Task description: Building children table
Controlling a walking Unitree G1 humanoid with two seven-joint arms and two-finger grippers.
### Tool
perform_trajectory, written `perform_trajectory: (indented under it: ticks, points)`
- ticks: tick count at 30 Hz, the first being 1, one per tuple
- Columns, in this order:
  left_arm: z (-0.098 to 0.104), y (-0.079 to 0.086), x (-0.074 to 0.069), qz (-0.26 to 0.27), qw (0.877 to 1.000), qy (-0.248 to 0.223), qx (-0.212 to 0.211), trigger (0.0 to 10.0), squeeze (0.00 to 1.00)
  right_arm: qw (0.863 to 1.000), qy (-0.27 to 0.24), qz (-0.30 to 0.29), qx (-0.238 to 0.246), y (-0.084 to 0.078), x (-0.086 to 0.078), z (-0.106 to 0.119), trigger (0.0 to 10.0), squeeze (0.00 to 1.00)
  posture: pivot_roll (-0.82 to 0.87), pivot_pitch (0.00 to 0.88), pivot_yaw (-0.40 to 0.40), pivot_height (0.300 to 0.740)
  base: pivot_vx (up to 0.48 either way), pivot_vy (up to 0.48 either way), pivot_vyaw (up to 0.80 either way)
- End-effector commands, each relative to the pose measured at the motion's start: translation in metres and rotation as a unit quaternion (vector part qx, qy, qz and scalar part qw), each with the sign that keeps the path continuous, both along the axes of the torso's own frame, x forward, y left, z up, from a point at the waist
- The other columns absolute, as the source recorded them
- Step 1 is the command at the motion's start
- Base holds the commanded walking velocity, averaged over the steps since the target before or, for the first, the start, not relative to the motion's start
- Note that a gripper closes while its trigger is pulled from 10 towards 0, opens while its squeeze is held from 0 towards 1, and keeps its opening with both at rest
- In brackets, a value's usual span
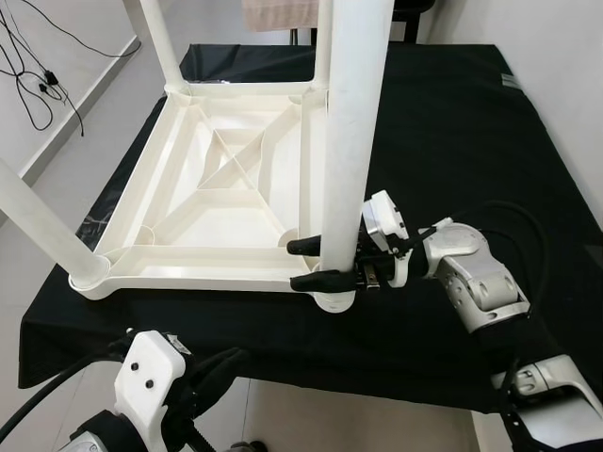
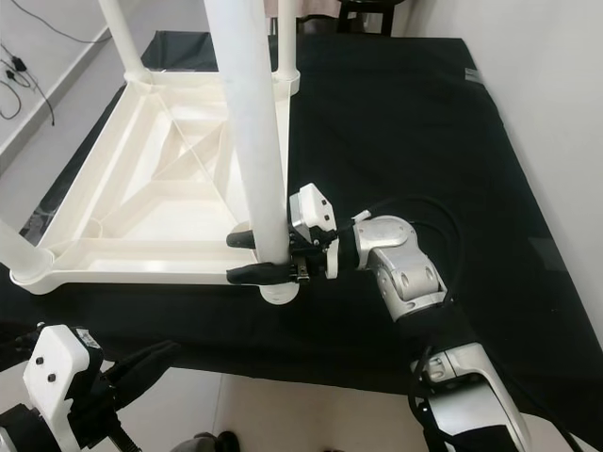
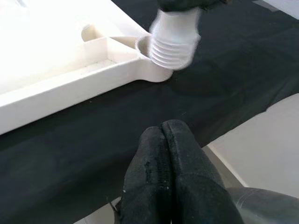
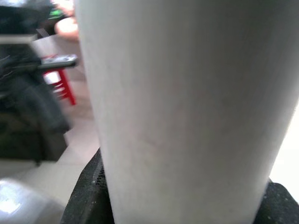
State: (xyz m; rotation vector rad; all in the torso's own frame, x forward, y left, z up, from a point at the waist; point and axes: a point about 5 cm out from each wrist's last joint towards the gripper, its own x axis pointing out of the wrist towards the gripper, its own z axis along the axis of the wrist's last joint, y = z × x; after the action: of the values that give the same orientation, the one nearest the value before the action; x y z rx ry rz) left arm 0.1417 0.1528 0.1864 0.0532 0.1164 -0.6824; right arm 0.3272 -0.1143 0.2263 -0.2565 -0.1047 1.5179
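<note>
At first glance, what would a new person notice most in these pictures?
The eye goes first to the white table top lying upside down on the black cloth, with legs standing up from its corners. Next comes the right gripper, shut around the near-right leg low above its corner socket. The left gripper hangs shut below the cloth's near edge.

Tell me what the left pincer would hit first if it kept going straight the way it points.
Probably the black cloth on the table, then the tabletop's near corner, where the threaded leg meets its socket. The left pincer is shut, low at the table's near edge; depth is hard to judge.
</note>
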Motion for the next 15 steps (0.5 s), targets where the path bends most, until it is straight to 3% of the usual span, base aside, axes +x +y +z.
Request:
perform_trajectory:
  ticks: [1,5,15]
  points:
    - [0.0013,0.0006,-0.0032,-0.003,1.0,0.004,0.011,10.0,0.0,0.998,0.047,-0.018,-0.021,-0.0031,0.0015,-0.0209,10.0,0.0,0.13,0.289,0.003,0.74,0.0,0.0,0.0]
    - [0.0019,0.0005,-0.0027,-0.003,1.0,0.004,0.009,10.0,0.0,0.998,0.051,-0.029,0.001,-0.0055,0.0053,-0.0111,10.0,0.0,0.13,0.291,0.003,0.74,0.0,0.0,0.0]
    - [0.0022,0.0011,-0.0022,-0.003,1.0,0.005,0.008,10.0,0.0,0.998,0.038,-0.046,0.003,-0.0006,0.0108,-0.0135,10.0,0.0,0.14,0.29,0.009,0.74,0.0,0.0,0.0]
